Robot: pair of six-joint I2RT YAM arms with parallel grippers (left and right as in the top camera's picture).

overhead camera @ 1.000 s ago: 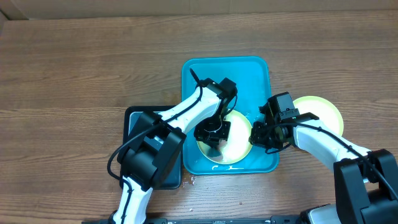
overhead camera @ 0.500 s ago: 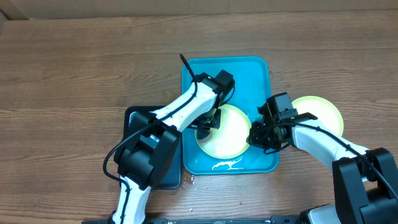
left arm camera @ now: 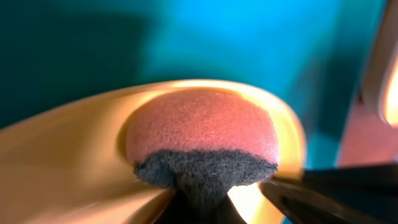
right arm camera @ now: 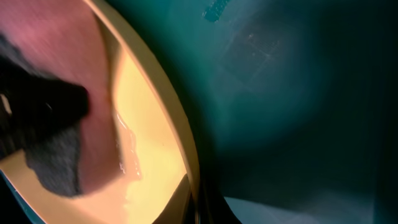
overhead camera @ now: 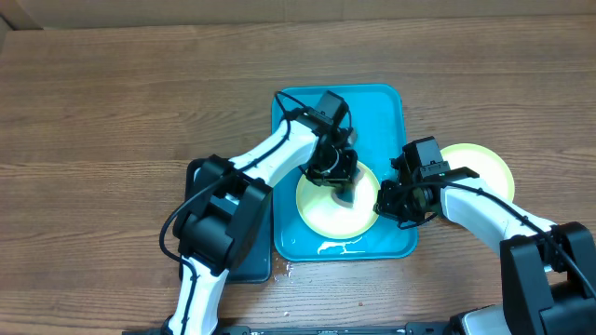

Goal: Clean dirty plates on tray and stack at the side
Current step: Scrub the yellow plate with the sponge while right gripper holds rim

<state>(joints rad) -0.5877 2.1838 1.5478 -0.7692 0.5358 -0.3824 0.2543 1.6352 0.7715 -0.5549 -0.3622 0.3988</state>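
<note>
Overhead view: a round plate (overhead camera: 326, 216) with a yellow-green rim lies in the front half of the turquoise tray (overhead camera: 372, 107). The left jaws are closed on a sponge (left arm camera: 202, 124) and press it on the plate. The right jaws are closed too, pinching the plate's right rim. A second plate (overhead camera: 484, 167) rests on the wooden counter (overhead camera: 112, 93), just right of the tray. Both wrist views show the sponge's make: pink foam with a dark fibrous layer. The right wrist view shows a wet shine on the smooth plate.
</note>
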